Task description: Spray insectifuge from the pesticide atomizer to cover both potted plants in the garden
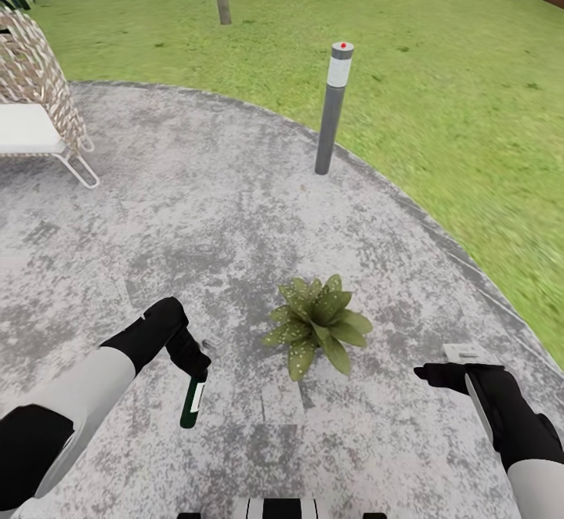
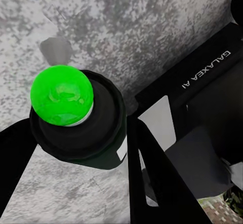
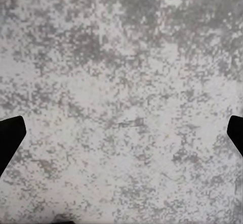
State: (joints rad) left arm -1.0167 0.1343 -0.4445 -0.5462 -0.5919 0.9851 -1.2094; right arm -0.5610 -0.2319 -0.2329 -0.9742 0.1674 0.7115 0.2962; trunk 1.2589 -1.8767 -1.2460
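Now my left gripper [image 1: 192, 374] clamps the pesticide atomizer [image 1: 191, 403]; I'd tilt its nozzle toward the potted plant [image 1: 316, 325] alongside. My right gripper [image 1: 439, 374] hangs wide, unladen.

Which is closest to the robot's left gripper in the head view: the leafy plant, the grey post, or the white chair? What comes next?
From the left gripper:
1. Potted plant, just to its right on the patio.
2. White chair, far back left.
3. Grey post, far back right at the lawn edge.
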